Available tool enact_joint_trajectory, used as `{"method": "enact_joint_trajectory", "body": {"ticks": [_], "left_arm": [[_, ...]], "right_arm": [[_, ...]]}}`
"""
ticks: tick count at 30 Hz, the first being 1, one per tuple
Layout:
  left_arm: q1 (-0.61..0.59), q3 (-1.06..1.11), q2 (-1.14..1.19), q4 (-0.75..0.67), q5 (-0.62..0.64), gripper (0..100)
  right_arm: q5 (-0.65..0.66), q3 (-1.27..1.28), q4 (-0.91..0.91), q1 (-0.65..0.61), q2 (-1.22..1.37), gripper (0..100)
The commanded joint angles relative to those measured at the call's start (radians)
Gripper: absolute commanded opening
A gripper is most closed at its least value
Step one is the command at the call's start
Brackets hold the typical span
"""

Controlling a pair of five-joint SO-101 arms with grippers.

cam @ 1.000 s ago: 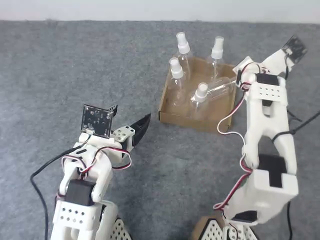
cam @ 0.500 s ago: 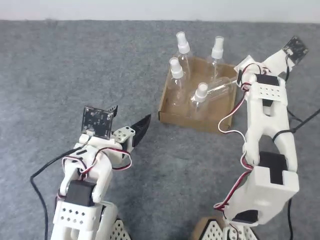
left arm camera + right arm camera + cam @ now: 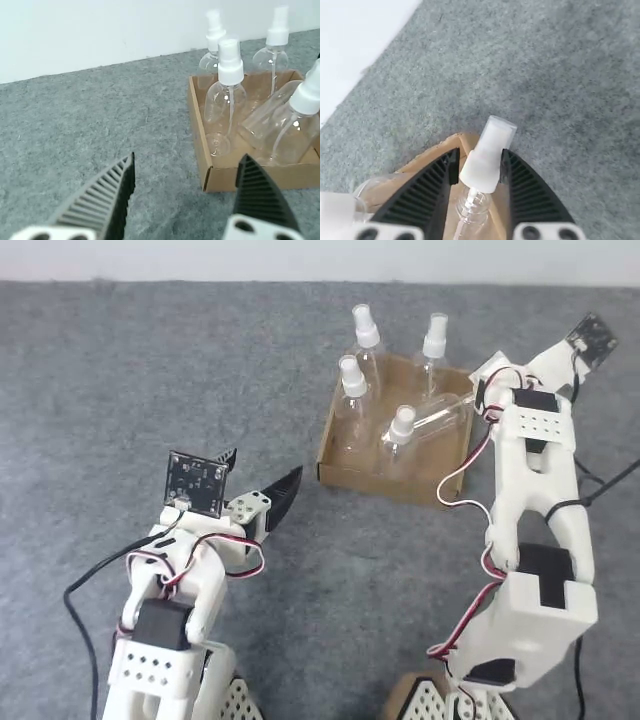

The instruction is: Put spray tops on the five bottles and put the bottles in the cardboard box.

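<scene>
Tilted bottle (image 3: 440, 418) leaning aslant in cardboard box (image 3: 385, 485), by wall nearest right arm (image 3: 535, 500); spray top (image 3: 487, 145) clamped between right gripper (image 3: 479, 159) fingers, jaws closed on it. Two capped bottles (image 3: 352, 380) upright inside box. Two further bottles (image 3: 366, 340) upright at far edge, inside or just behind: cannot tell. White tops on all four. Left gripper (image 3: 187, 165) over grey carpet (image 3: 150, 370), near box's front left corner, apart from it, jaws spread wide.
</scene>
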Motion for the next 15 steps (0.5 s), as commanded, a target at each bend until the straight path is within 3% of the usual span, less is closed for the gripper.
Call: {"method": "enact_joint_trajectory", "body": {"ticks": [1,9,15], "left_arm": [[-0.002,-0.004,-0.011,-0.025,-0.003,30],[-0.003,-0.004,-0.011,-0.025,-0.003,30],[-0.003,-0.004,-0.011,-0.025,-0.003,30]], "right_arm": [[-0.002,-0.061,0.021,0.007,-0.021,8.6],[0.006,-0.060,0.047,0.007,-0.038,0.6],[0.054,-0.008,0.050,0.005,-0.117,0.7]]}}
